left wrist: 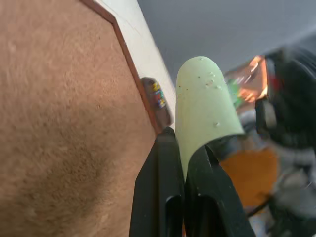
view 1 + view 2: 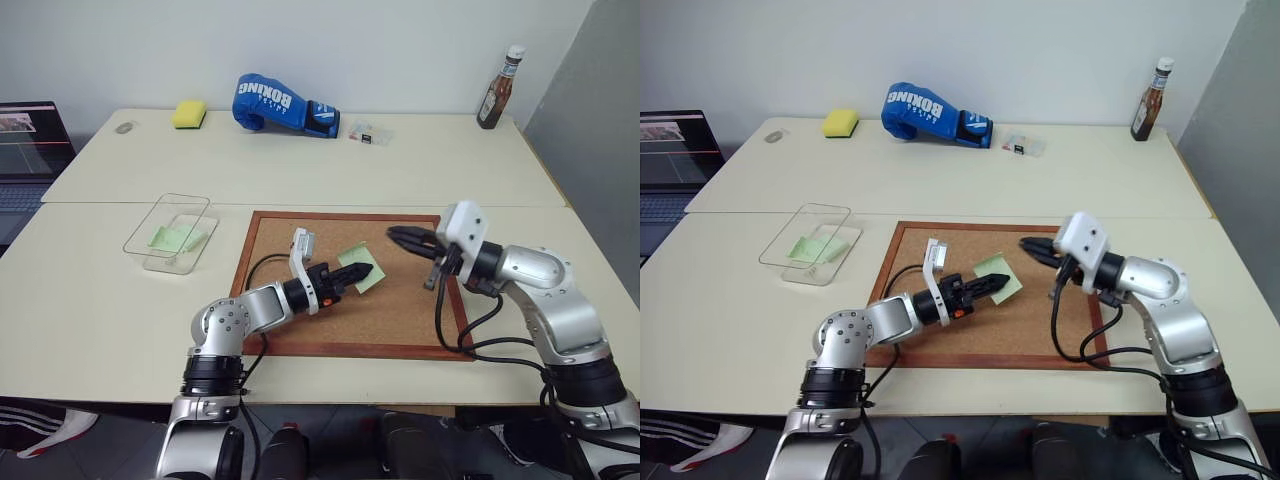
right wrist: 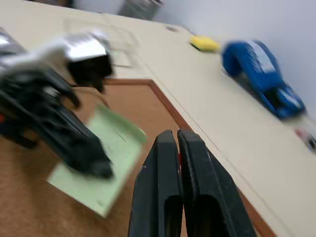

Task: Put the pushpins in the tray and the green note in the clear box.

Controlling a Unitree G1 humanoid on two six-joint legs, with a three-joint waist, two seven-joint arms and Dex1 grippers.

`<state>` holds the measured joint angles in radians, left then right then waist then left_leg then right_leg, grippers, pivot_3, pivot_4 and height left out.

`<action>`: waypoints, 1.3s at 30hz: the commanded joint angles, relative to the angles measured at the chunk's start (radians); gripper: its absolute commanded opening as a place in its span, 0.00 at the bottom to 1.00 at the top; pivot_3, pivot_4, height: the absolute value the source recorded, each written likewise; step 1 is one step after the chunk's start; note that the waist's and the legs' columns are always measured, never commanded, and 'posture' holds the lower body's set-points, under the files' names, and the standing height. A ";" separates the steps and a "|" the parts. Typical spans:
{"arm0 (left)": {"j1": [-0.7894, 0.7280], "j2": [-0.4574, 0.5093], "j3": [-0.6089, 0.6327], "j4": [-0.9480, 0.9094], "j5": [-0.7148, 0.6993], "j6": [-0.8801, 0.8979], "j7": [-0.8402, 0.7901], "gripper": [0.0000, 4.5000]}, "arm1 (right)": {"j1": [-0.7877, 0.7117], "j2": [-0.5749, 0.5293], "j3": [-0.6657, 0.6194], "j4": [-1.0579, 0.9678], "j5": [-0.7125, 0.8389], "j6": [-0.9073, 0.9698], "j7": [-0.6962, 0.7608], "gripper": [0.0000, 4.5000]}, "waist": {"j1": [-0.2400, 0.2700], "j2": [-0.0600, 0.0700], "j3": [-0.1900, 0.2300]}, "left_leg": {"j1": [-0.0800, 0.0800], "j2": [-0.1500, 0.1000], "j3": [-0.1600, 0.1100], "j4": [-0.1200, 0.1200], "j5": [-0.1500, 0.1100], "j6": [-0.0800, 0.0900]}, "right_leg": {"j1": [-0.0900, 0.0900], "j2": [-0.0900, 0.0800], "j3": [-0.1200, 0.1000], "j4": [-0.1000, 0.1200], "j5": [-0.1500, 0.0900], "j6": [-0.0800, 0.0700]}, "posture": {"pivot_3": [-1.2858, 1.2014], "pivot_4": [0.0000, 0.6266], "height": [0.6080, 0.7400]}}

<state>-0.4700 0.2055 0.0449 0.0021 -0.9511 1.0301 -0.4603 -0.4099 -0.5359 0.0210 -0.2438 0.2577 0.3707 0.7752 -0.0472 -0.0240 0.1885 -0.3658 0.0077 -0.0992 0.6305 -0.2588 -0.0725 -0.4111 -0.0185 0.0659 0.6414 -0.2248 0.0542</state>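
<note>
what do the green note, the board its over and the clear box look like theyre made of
Green note: thin matte paper; in the left wrist view it curls over where the left gripper pinches it.
Board: likely cork, brown and grainy, in a reddish frame that looks like wood.
Clear box: transparent glossy plastic, probably; the table and green slips inside show through its walls.

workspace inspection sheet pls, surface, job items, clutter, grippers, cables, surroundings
surface: cream table with cork board on it
job's things: green note pinched over the board; clear box already holds green slips; pushpins, tray: some pins in dark tray beside the board
clutter: boxing glove, yellow sponge, sauce bottle, small clear case
grippers: left gripper shut on note; right gripper shut on red pushpin
cables: black loops beside both forearms
surroundings: laptop, white wall
</note>
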 commanded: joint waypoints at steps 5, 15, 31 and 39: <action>-0.041 0.153 -0.360 -0.206 0.446 -0.413 -0.207 0.02 | 0.067 0.090 -0.273 -0.073 0.045 0.353 -0.374 0.00 | 0.008 0.000 0.000 | -0.001 0.000 0.001 -0.001 0.000 0.000 | -0.001 0.000 0.001 0.000 -0.002 -0.004 | 0.52 0.24 1.00; -0.134 0.109 -0.420 -0.039 0.668 -0.705 -0.298 0.02 | 0.078 0.142 -0.387 -0.033 0.069 0.518 -0.538 0.00 | 0.004 0.000 0.000 | -0.003 0.000 0.006 -0.001 0.000 0.001 | -0.005 0.000 0.005 0.000 -0.003 -0.005 | 0.52 0.24 1.00; -0.100 0.077 -0.414 -0.034 0.731 -0.705 -0.339 0.00 | 0.060 0.187 -0.428 -0.004 0.135 0.599 -0.602 0.37 | -0.004 0.001 0.000 | -0.011 0.000 0.004 0.000 0.000 0.001 | -0.012 0.000 0.003 0.001 0.001 0.001 | 0.52 0.24 1.00; -0.091 0.073 -0.413 -0.039 0.745 -0.704 -0.347 0.00 | 0.063 0.166 -0.414 0.005 0.118 0.576 -0.603 0.75 | -0.004 0.001 0.000 | -0.012 0.000 0.004 0.000 0.000 0.001 | -0.012 0.000 0.004 0.001 0.001 0.001 | 0.52 0.24 1.00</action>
<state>-0.5579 0.2870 -0.3763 0.0036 -0.2117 0.3389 -0.7999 -0.3320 -0.3509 -0.3815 -0.2274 0.3754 0.9746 0.1732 -0.0515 -0.0235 0.1884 -0.3773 0.0080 -0.0948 0.6306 -0.2590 -0.0715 -0.4233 -0.0181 0.0695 0.6427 -0.2241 0.0554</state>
